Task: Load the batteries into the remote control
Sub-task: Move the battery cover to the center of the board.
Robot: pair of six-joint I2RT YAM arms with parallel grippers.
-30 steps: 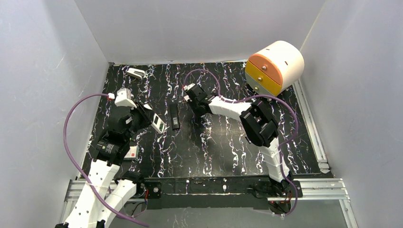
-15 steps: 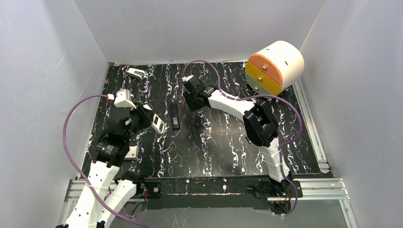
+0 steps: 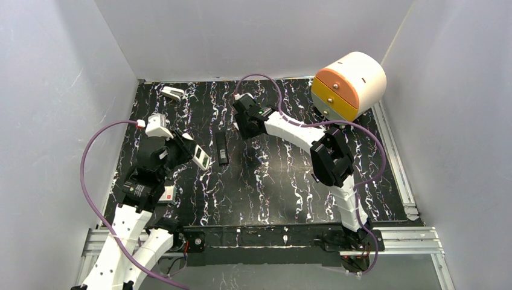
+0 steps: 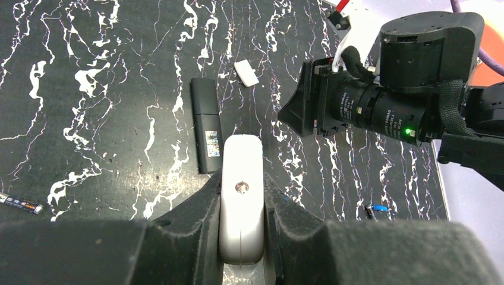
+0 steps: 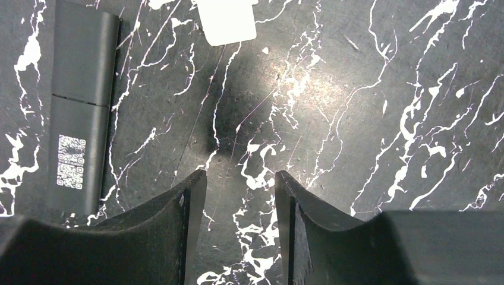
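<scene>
We see the black, white-veined table filling the floor of a white-walled booth. At its far right corner stands a rounded cream drawer unit with an orange front over a yellow one.

The right arm reaches across to the far middle of the table. Its right gripper points down at the surface with its 2 fingers parted a little and only bare table between them.

The left arm sits folded at the left side. Its left gripper is pressed together on a white remote, clamping the remote's long edges so that it juts out forward above the table, with a small screw showing on its upper face.

A black remote lies flat near the middle, between the 2 grippers and touching neither, with a pale code label on its upper face. In the right wrist view it lies left of the fingers.

A second white object lies at the far left corner; we cannot tell what it is.

A small white flat piece lies just beyond the black remote's far end, apart from it.

Of the batteries, 2 show in the left wrist view, both on the table: a black cell far to the left, and a blue cell to the right, near the right arm.
</scene>
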